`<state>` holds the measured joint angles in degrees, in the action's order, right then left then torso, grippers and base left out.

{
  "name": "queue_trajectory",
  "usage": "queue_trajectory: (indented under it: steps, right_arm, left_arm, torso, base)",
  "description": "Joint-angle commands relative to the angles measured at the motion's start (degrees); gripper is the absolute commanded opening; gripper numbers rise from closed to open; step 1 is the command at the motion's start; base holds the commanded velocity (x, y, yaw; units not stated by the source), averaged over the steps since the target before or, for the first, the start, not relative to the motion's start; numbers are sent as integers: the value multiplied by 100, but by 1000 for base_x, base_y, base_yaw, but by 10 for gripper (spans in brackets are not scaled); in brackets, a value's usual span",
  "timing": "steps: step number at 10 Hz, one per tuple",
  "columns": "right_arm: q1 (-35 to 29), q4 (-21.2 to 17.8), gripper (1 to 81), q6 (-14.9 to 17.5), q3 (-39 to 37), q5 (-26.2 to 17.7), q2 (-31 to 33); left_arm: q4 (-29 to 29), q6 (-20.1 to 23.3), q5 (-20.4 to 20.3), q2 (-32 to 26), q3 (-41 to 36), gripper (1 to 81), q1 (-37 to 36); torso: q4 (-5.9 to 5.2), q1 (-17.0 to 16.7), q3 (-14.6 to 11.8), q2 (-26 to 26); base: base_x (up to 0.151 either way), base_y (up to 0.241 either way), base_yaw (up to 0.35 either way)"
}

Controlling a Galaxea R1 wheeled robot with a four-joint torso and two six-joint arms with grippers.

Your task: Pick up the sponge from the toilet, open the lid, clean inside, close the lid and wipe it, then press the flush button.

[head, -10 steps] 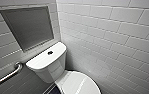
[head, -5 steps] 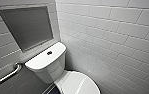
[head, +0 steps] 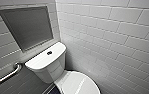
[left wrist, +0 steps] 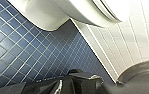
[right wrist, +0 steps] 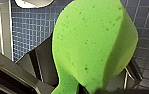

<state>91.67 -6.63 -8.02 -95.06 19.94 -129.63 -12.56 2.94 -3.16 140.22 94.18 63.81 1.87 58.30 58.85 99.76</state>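
Sponge: the bright green oblong foam sponge [right wrist: 92, 42] is off the toilet and in the right hand [right wrist: 86, 75], over the dark blue tiled floor [right wrist: 30, 32].
Right hand: clenched on the sponge's narrow end — the foam is pinched thin there.
Sponge axis: the long axis runs straight out from the hand, with the broad rounded end pointing away from it.
Left hand: the left hand [left wrist: 77, 80] hangs low near the floor, with the bowl's underside close above and the white tiled wall [left wrist: 130, 42] beside it. Whether it is clenched or released I cannot tell.
Toilet: the white glossy ceramic toilet [head: 47, 62] stands in the corner, its long axis running from the tank at far left to the bowl at near right.
Lid: the white oval lid [head: 77, 83] lies shut, near and right of the tank.
Button: the small dark round flush button [head: 49, 52] sits at the centre of the tank top.
Key relation: going by the wrist views, the left hand looks nearer the bowl — the likelier one for lifting the lid, since the right is taken up by the sponge.
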Motion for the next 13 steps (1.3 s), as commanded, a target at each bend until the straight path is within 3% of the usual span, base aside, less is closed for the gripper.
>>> queue_trajectory:
  steps: [1,2,4,5,6,7,9,13]
  right_arm:
    - [84,145,10,2,-55,-316,234]
    - [128,153,10,11,-117,-316,190]
    - [154,162,10,11,-178,-316,102]
    - [163,162,10,11,-187,-316,84]
    - [154,162,10,11,-187,-316,93]
    - [146,162,10,11,-196,-316,93]
    - [146,153,10,2,-205,-324,85]
    - [93,144,10,-24,-257,-324,32]
  left_arm:
    - [-659,14,516,279,311,811,-759]
    - [-713,14,728,341,320,811,-900]
    - [-731,14,729,359,302,811,-1014]
    - [-739,14,738,359,250,811,-1032]
    - [-731,14,738,367,215,811,-1050]
    - [-731,14,738,394,188,811,-1102]
    - [-748,-3,729,612,188,811,-1278]
    - [-827,-793,598,1096,609,811,-1498]
  torso:
    - [0,0,0,0]
    - [0,2,0,0]
    - [0,2,0,0]
    - [502,2,0,0]
    - [361,5,0,0]
    - [111,5,0,0]
    - [301,5,0,0]
    - [310,5,0,0]
  base:
    - [0,0,0]
    - [0,0,0]
    - [0,0,0]
    - [0,0,0]
    - [0,0,0]
    - [0,0,0]
    - [0,0,0]
    - [0,0,0]
